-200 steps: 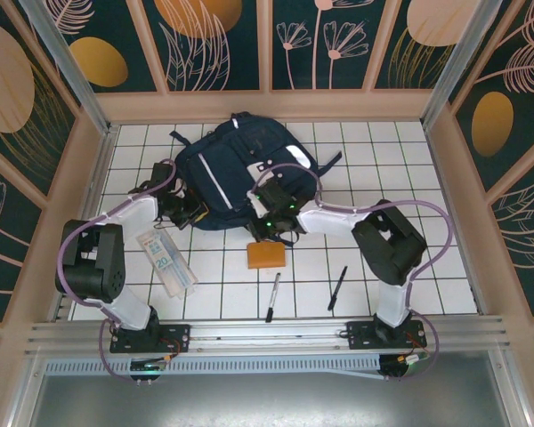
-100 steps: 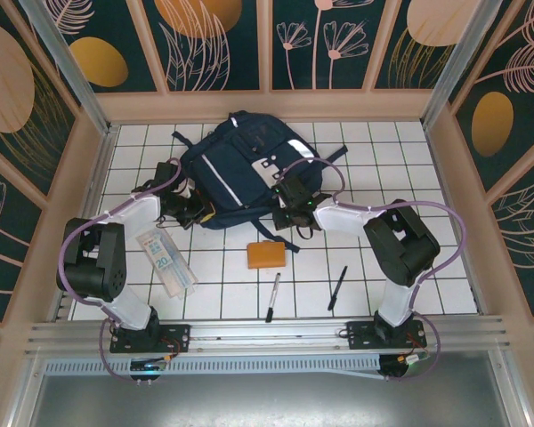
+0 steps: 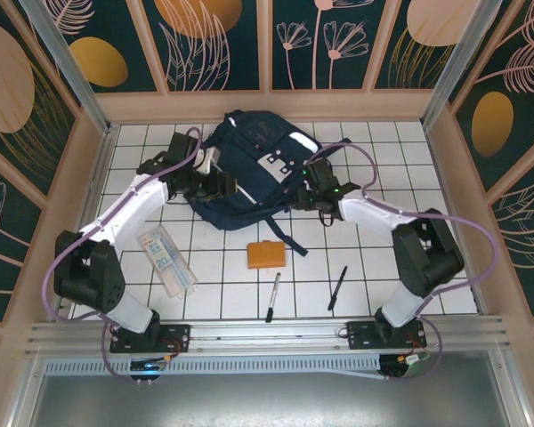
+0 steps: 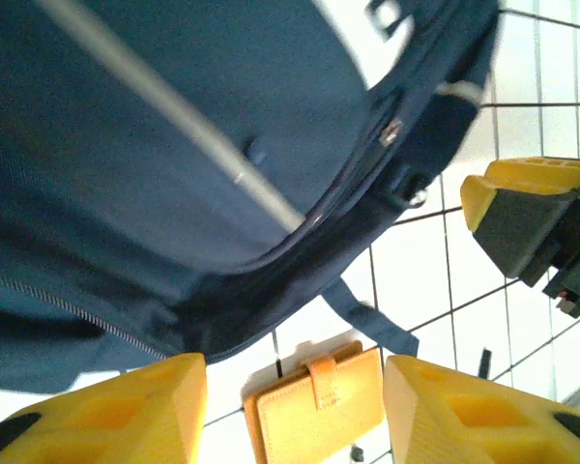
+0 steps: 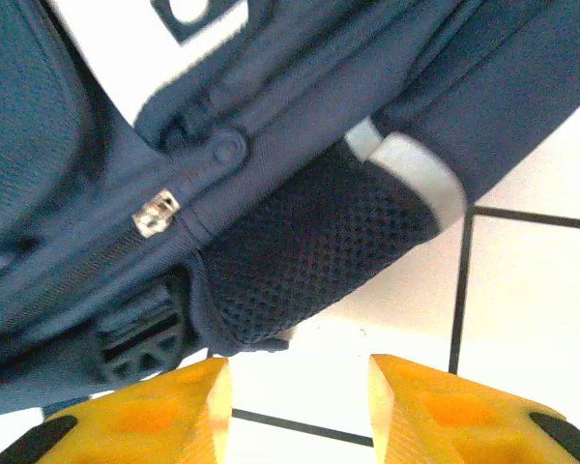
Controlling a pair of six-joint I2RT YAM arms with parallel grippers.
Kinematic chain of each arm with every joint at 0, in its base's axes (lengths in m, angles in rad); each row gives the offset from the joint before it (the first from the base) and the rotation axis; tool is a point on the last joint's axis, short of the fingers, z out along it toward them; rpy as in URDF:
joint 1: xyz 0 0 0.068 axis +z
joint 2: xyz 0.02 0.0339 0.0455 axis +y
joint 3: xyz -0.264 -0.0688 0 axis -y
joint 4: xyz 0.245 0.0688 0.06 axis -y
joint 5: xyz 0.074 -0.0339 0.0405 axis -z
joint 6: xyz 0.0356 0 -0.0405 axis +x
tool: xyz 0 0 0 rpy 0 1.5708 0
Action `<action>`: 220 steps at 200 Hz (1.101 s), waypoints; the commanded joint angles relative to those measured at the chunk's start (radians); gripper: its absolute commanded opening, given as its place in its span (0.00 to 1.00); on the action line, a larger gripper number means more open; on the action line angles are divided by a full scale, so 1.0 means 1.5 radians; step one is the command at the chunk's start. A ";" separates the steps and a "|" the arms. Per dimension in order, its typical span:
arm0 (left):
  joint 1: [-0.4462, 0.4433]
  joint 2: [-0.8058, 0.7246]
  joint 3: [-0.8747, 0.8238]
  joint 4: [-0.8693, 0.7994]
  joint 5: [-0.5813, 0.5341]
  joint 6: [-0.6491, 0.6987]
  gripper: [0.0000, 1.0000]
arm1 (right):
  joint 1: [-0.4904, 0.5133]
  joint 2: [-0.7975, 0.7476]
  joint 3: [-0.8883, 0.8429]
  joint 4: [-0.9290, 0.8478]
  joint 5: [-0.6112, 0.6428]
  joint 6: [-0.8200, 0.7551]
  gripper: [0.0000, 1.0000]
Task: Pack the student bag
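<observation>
The student bag (image 3: 249, 165) is a large navy backpack lying at the back middle of the tiled table, front side up with a white buckle patch. My left gripper (image 3: 219, 186) hovers over its left lower edge, open, with nothing between the yellow fingers (image 4: 126, 411). In the left wrist view the bag (image 4: 174, 145) lies ahead of the left gripper (image 4: 295, 416), which frames the orange wallet (image 4: 319, 406) below. My right gripper (image 3: 303, 196) is at the bag's right side, open and empty. The right gripper (image 5: 300, 416) faces the bag's mesh side pocket (image 5: 309, 242) and a zipper pull (image 5: 155, 213).
An orange wallet (image 3: 267, 254) lies just in front of the bag. A white pen and a black pen (image 3: 273, 295) (image 3: 337, 286) rest near the front edge. A clear packet with a ruler (image 3: 165, 261) lies at the left. A loose strap (image 3: 289, 240) trails from the bag. Wooden walls enclose the table.
Both grippers have opened and let go of the bag. Both arms moved toward the back, and the bag has shifted back and slightly right.
</observation>
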 commanded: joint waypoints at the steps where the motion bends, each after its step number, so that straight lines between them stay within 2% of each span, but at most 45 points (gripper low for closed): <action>1: -0.022 -0.014 0.057 -0.065 -0.092 0.133 0.53 | -0.022 -0.063 -0.011 -0.017 0.001 0.020 0.46; 27: -0.095 0.039 0.125 -0.059 -0.230 0.217 0.63 | -0.037 -0.114 -0.007 -0.013 -0.003 0.061 0.50; 40: -0.131 0.085 0.163 -0.059 -0.274 0.236 0.68 | -0.043 -0.137 -0.011 -0.009 0.010 0.079 0.53; 75: -0.168 0.225 0.250 -0.086 -0.313 0.227 0.71 | -0.057 -0.219 -0.060 0.033 0.074 0.107 0.65; 105: -0.193 0.275 0.239 -0.064 -0.305 0.232 0.74 | -0.080 -0.268 -0.092 0.029 0.117 0.145 0.73; 119: -0.198 0.295 0.235 -0.058 -0.315 0.221 0.75 | -0.087 -0.280 -0.100 0.015 0.141 0.164 0.86; 124: -0.199 0.303 0.236 -0.058 -0.327 0.210 0.75 | -0.090 -0.283 -0.103 0.016 0.138 0.163 0.88; 139: -0.200 0.318 0.229 -0.047 -0.353 0.188 0.76 | -0.098 -0.287 -0.110 0.020 0.085 0.145 0.88; 170: -0.201 0.343 0.219 -0.035 -0.325 0.162 0.78 | -0.100 -0.286 -0.119 0.035 -0.007 0.124 0.85; 198: -0.202 0.366 0.210 -0.027 -0.322 0.156 0.79 | -0.099 -0.289 -0.127 0.046 -0.022 0.121 0.84; 220: -0.202 0.378 0.206 -0.017 -0.342 0.153 0.73 | -0.100 -0.288 -0.131 0.051 -0.031 0.119 0.82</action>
